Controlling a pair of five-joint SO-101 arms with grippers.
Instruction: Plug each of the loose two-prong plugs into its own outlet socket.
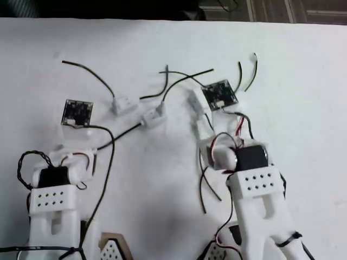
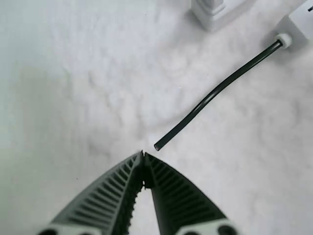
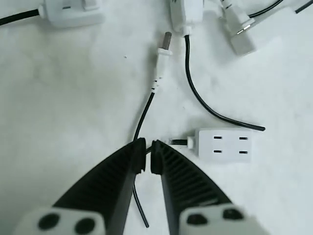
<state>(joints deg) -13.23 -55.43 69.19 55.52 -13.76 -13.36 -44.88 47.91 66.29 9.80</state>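
1. The right gripper (image 3: pixel 146 152) is being held nearly shut, empty, above the cord (image 3: pixel 145 115) of the plug (image 3: pixel 160 63), beside the outlet socket (image 3: pixel 224 144) (prongs risk being swung off-line).
2. The left gripper (image 2: pixel 143 159) is being held shut, empty; the cord's loose end risks being shoved.

Plug (image 3: pixel 163 49) near outlet socket (image 3: pixel 225 145), on table (image 3: pixel 73 98)

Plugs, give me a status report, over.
Left pincer shut, empty. Right pincer nearly shut, empty, above loose plug lead. Outlet socket beside it. Spare leads nearby.

White block (image 2: pixel 213 12) and corded white outlet socket, both partly beyond the left wrist view's edge.
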